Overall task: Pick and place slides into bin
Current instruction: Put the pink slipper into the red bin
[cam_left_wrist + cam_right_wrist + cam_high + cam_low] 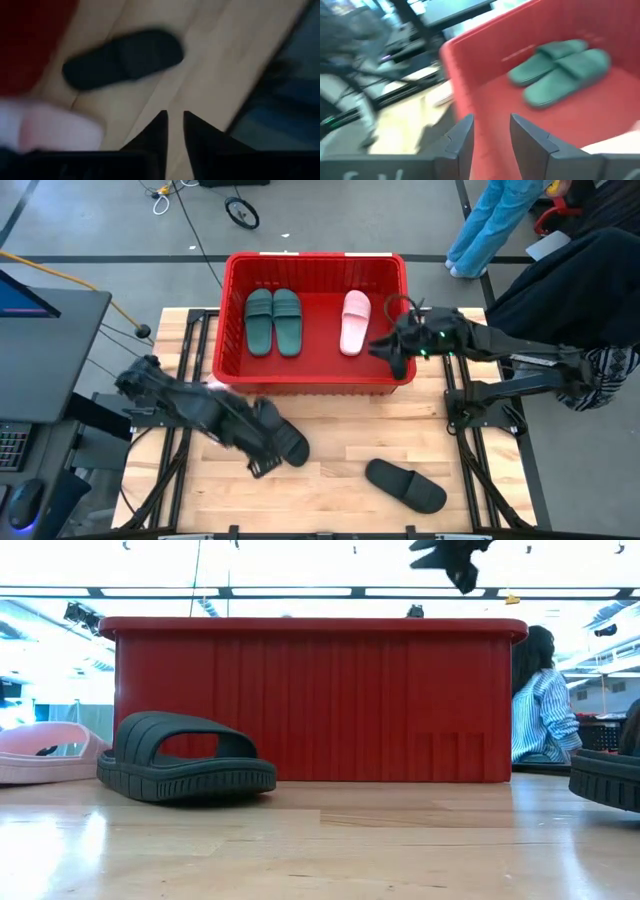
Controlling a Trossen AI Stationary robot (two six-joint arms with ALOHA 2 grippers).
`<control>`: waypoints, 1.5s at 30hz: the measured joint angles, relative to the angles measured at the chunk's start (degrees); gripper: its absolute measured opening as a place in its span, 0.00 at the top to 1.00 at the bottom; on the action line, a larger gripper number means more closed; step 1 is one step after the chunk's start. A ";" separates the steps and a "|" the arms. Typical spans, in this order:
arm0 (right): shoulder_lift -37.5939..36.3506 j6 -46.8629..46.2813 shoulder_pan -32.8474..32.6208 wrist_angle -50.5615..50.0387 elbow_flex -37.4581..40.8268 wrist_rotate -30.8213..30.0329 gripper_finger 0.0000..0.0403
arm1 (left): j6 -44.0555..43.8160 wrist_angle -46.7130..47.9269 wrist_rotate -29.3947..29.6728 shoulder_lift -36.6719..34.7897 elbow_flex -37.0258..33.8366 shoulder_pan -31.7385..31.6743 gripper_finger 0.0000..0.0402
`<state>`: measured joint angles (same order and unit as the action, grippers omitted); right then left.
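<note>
R gripper (491, 120) hangs over the bin (318, 262), above its near right corner. Jaws spread, nothing btwn them. Red floor shows thru the gap, so it's carrying nothing. The pink slide (355, 322) lies in the bin just off to one side of those jaws. The green pair (560, 67) sits side by side further ahead of them, soles down. My read: the jaws are spread there because a drop needs height over the rim and a clear patch of floor below.

L gripper (174, 114) is high over the table in front of the bin. Its jaws are close together w/ only a thin slit btwn the tips; bare wood shows in the slit, so no grip on anything. A black slide (125, 57) lies flat ahead of the tips, apart from them. A second pink slide (50, 130) is close in beside the jaws, blurred. Can't tell which of the two it's going for.

Another black slide (405, 485) lies on the table's near right part, well apart from both grippers.

So 3 slides in, 3 out — approx halfway. Out ones all rest sole-down w/ strap up, and the strap arch is prob the easiest thing for narrow jaws to pinch.
</note>
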<state>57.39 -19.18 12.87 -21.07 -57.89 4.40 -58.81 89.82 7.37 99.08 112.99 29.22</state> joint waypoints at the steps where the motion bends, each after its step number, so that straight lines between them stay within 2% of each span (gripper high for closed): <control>1: -0.69 -0.30 -1.76 -0.82 0.00 0.00 0.68 | -1.99 0.09 -0.34 -0.04 -3.22 0.88 0.81; 5: -1.47 -0.31 -8.11 -1.70 0.00 -0.02 0.69 | -9.90 0.18 -1.99 -0.24 -16.47 4.04 0.69; 8: -0.66 -0.32 -11.36 -1.67 0.00 -0.02 0.69 | -16.30 -3.29 -4.96 -0.25 -26.17 5.51 0.60; 14: 2.98 -0.65 -15.78 -1.65 0.00 -2.78 0.69 | -18.23 -13.95 -7.68 -0.26 -42.82 7.55 0.49; 19: 6.38 -0.83 -17.64 -1.67 0.00 -4.32 0.69 | -20.33 -16.91 -10.14 -0.26 -50.95 7.44 0.46; 28: 10.22 -2.65 -18.06 -1.61 0.00 -4.39 0.69 | -18.31 -27.01 -10.48 -0.40 -58.81 7.49 0.52; 41: 10.45 -6.07 -18.04 -0.50 0.00 -4.40 0.69 | -16.54 -26.24 -8.85 -0.43 -60.81 5.83 0.59; 45: 10.45 -6.58 -18.04 0.51 0.00 -4.96 0.69 | -12.10 -26.92 -6.94 -0.34 -60.87 5.03 0.62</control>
<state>67.83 -25.76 -5.17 -20.56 -57.89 -0.56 -70.91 62.90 0.43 98.74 52.12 34.25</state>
